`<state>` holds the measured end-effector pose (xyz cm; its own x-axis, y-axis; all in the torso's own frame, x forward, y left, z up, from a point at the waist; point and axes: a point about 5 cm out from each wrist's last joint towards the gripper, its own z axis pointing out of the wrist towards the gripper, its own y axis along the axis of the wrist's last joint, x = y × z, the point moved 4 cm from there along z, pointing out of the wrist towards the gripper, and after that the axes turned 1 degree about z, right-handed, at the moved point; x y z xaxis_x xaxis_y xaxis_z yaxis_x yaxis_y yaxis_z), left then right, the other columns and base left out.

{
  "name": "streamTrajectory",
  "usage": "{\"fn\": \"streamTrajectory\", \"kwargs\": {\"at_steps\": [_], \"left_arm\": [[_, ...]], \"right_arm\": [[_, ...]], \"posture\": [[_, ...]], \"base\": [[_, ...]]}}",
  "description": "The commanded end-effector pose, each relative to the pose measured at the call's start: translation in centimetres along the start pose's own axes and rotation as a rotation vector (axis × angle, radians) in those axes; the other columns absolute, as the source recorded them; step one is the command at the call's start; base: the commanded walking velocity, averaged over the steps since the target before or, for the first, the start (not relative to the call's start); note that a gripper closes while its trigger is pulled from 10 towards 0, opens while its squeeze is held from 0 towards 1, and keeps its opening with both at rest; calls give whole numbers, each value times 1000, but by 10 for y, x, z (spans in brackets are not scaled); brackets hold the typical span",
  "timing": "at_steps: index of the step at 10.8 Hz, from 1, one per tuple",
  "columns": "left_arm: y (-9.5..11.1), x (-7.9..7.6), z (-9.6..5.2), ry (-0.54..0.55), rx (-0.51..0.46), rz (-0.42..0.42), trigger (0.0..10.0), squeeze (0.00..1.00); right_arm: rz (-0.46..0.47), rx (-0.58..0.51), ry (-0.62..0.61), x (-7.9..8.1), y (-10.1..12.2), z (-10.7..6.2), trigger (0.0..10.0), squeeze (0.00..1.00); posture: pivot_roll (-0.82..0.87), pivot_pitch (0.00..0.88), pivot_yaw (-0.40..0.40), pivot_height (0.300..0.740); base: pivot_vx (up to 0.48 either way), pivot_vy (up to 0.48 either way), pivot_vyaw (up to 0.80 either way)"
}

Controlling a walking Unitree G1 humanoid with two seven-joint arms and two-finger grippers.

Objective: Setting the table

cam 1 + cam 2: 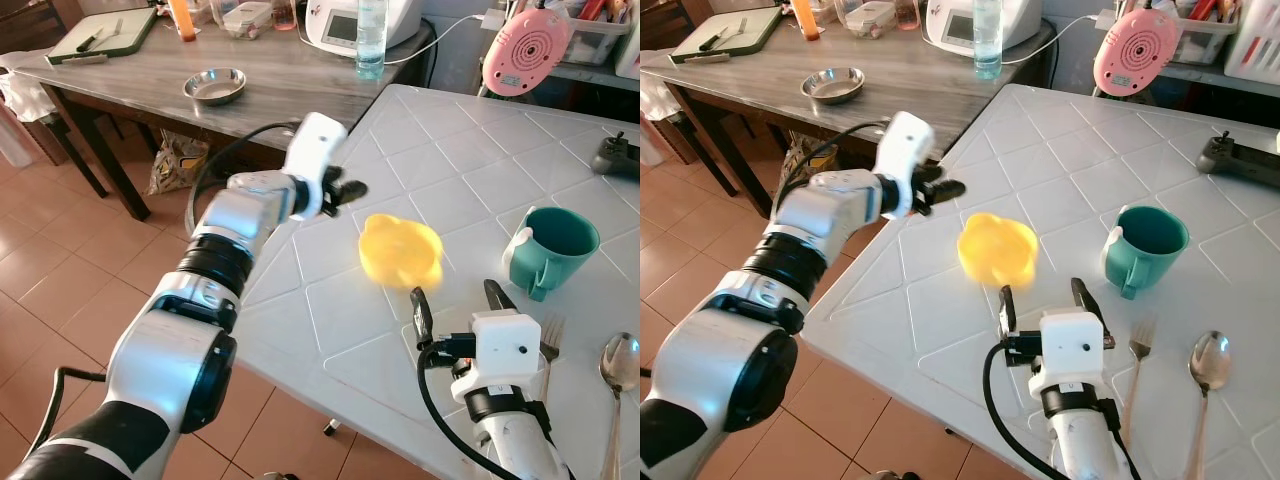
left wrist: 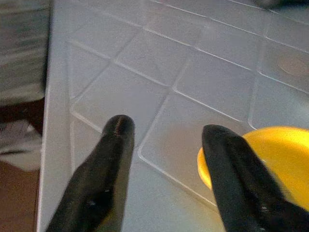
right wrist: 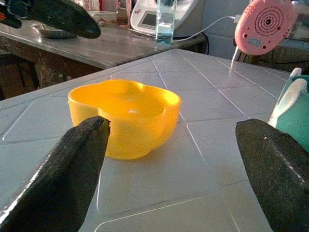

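Centrally, our white table [image 1: 470, 170] with its diamond-ribbed top carries the setting. Our left arm reaches forward from the lower left, wrist bent toward the table's near-left edge, and our left gripper [image 1: 347, 190] hovers above the surface with its fingers [image 2: 106, 169] parted and nothing between them; the yellow bowl [image 1: 401, 250] lies just beside one finger, apart from it. Our right arm rises from the lower edge, forearm upright, and our right gripper [image 1: 1052, 297] points at the bowl with its fingers [image 3: 72, 169] spread wide, empty, the bowl standing ahead of them and untouched. To the right of the bowl stands the teal mug [image 1: 552, 248], upright, handle toward us. Near the right wrist lie the fork [image 1: 1140, 345] and, further right, the spoon [image 1: 1208, 365], flat on the table. Behind, a dark wooden table [image 1: 290, 85] holds a steel bowl [image 1: 214, 85] and a water bottle [image 1: 371, 40].
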<state>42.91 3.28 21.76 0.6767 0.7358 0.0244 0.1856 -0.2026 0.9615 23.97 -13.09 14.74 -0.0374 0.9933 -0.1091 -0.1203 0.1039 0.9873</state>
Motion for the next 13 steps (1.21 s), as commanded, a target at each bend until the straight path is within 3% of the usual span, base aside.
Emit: {"fn": "streamTrajectory", "kwargs": {"at_steps": [1, 4, 5, 9, 13], "left_arm": [[-4, 7, -4, 26, 8, -35, 10000, 1000], [-26, 5, -8, 17, 103, -111, 10000, 1000], [-26, 0, -9, -17, 113, -90, 10000, 1000], [-15, -41, 1, -222, 131, 163, 10000, 1000], [-18, -35, 8, -168, 145, 219, 10000, 1000]], "right_arm": [[5, 9, 16, 6, -2, 0, 10000, 0], [-2, 11, 32, 7, -3, 0, 10000, 0], [-8, 12, 38, 7, -3, 1, 10000, 0], [-13, 13, 52, 10, -4, 2, 10000, 0], [-22, 11, 49, 12, -3, 1, 10000, 0]], "posture": [[13, 98, 110, 740], [23, 103, 97, 740], [26, 104, 94, 740], [21, 106, 95, 740], [1, 108, 106, 740]], "base": [[0, 0, 0], [0, 0, 0], [0, 0, 0], [0, 0, 0], [0, 0, 0]]}}
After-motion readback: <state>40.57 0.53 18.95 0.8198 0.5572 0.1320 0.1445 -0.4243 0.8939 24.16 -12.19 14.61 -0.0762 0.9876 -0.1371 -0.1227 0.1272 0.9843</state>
